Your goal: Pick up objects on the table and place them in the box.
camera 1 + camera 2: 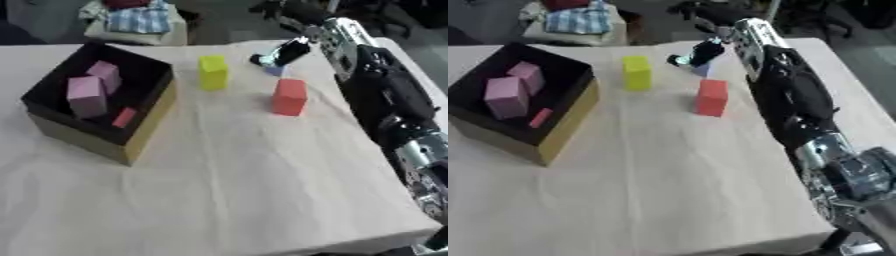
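We see right hand (pixel 282 54) at upper centre-right of frame, arm entering from right edge. Fingers hang high above table, in view in front of small light blue block (pixel 276 70) and hide most of it. Yellow block (pixel 213 72) upright at upper centre, red block (pixel 289 97) just right and lower. Box (pixel 140 135) at left holds two pink blocks (pixel 87 95) and small red piece (pixel 124 117). Cream cloth (pixel 245 190) covers table.

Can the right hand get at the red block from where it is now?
Probably yes. The right hand hangs high above the table, in view in front of a small blue thing just beyond the red block, with bare cloth between them. The yellow block stands off to the left, out of the way.
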Controlling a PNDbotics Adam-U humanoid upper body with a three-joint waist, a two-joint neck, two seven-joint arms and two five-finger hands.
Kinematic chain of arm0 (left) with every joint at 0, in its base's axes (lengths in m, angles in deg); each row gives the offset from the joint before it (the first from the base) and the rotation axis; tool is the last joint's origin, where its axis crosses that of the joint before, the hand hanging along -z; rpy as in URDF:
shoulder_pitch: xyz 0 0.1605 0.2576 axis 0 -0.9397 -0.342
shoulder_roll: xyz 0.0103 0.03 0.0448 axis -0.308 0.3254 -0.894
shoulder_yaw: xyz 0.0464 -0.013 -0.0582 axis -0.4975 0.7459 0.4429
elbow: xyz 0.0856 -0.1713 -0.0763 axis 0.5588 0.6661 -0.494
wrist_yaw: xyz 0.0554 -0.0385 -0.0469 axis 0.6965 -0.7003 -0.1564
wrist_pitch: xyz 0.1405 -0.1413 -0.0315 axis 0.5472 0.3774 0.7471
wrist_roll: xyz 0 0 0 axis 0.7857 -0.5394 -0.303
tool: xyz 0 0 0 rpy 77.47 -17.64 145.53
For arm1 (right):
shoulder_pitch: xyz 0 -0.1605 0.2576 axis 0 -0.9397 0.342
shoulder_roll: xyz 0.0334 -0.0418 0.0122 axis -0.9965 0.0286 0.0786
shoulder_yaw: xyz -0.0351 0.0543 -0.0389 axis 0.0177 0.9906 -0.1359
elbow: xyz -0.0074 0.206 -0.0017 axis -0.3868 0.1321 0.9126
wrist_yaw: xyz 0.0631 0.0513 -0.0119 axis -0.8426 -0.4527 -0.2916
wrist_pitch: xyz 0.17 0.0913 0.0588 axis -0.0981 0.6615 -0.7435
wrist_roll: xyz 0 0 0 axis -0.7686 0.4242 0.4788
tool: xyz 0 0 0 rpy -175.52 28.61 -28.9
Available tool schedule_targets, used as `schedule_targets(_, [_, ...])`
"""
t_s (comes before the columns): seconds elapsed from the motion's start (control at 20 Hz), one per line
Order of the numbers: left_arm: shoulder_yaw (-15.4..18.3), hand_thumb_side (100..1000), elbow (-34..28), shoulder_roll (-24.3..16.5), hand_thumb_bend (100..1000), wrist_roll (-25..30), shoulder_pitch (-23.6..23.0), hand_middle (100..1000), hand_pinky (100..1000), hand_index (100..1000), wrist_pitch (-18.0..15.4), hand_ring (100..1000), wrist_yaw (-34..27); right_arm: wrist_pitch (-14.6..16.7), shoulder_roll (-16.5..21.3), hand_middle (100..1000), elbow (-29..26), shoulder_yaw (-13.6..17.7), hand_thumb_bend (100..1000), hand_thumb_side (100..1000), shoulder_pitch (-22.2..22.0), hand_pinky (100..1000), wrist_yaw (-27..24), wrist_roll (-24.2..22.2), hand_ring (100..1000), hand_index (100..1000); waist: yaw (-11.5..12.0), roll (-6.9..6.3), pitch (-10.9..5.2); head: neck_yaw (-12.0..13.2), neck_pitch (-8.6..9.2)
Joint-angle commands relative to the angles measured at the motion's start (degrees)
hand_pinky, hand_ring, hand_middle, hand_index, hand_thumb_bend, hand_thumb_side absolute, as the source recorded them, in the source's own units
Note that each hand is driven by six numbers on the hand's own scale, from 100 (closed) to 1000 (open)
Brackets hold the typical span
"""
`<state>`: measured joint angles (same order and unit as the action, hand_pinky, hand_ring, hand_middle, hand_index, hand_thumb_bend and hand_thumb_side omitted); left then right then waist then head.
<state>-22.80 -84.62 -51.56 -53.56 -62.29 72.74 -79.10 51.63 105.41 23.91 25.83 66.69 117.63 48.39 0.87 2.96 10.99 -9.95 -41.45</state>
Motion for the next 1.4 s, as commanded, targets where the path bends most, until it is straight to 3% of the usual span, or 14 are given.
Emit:
schedule_targets(0.05, [0.6,692,-0.86,-1.35,100,-0.36,0.26,684,848,877,-0.03,697,0.4,3.22,3.65,925,-1.35,-1.64,384,596,-0.4,805,-1.57,-1.95,856,1000,-0.42,0.04,-0.05,0.27,0.67])
schedule_targets(0.25, [0.66,694,-0.91,-1.36,100,-0.4,0.12,684,848,877,0.03,698,0.5,4.86,4.32,927,1.2,-2.32,404,609,-2.68,807,-0.39,-3.47,863,1000,-0.73,0.18,-0.11,0.2,0.69])
schedule_targets(0.8, [0.62,695,-0.92,-1.27,100,-0.38,0.07,684,847,877,0.06,697,0.44,2.86,2.9,918,7.21,-0.48,403,601,-3.91,811,8.57,-0.96,870,1000,-0.58,0.03,0.03,-0.33,0.73])
schedule_targets(1.0, [0.63,695,-0.85,-1.26,100,-0.38,0.02,684,847,877,0.04,698,0.43,1.32,2.26,825,8.99,0.53,371,545,-3.81,801,10.75,0.16,850,972,-0.44,-0.11,0.04,-0.55,0.72])
schedule_targets(1.2, [0.6,695,-0.85,-1.24,100,-0.36,0.06,684,847,877,0.0,698,0.4,0.65,1.89,604,9.29,1.34,263,398,-3.76,768,10.95,3.01,779,776,-0.38,-0.11,0.01,-0.58,0.73])
schedule_targets(1.4, [0.63,694,-0.86,-1.2,100,-0.39,0.05,684,847,877,0.0,698,0.38,1.47,1.52,535,7.68,1.63,163,326,-3.1,755,9.04,6.05,746,708,-0.31,-0.12,-0.06,-0.49,0.72])
